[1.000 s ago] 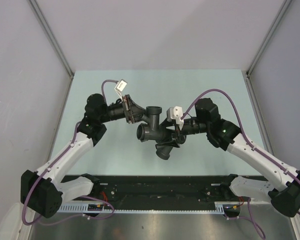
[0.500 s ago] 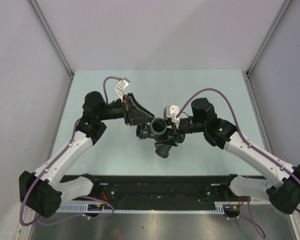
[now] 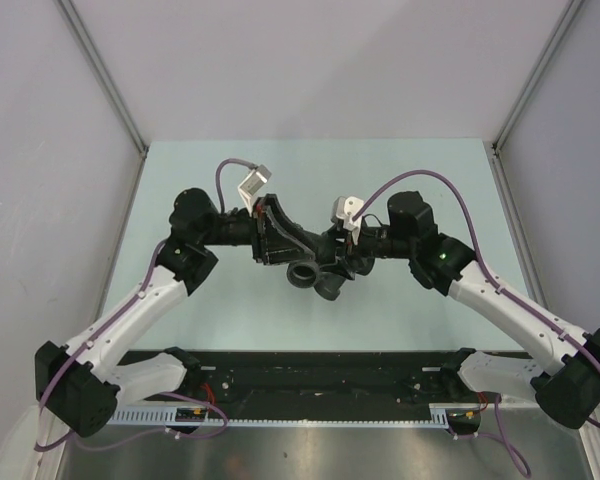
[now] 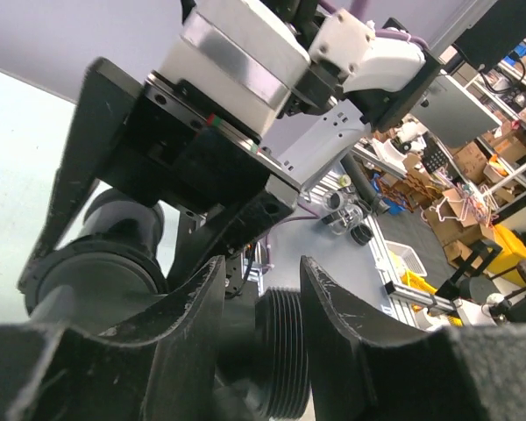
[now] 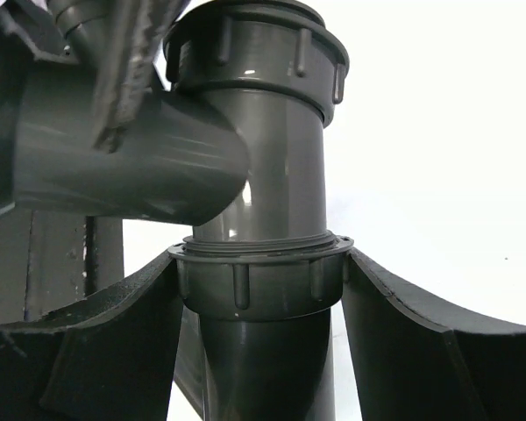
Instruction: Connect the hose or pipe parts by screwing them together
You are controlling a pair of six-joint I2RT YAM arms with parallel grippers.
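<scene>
While both arms are angling inward over the middle of the counter [image 3: 430, 180], the branched fitting [image 3: 305, 272] is hanging between them. It is sitting well apart from the counter's far and side edges and from the grey walls [image 3: 40, 200] lining them, so bare surface is lying on every side.

The right pincer [image 5: 261, 263] is clamping the ribbed collar of the straight tube [image 5: 263, 377], one finger [image 5: 114, 351] pressing each flank, just below where the fitting is branching off.

The left pincer [image 4: 261, 267] is standing with its fingers [image 4: 333, 324] apart around a threaded port [image 4: 285, 351]. I cannot tell whether they are gripping it. Its tips are crowding the right pincer closely.
</scene>
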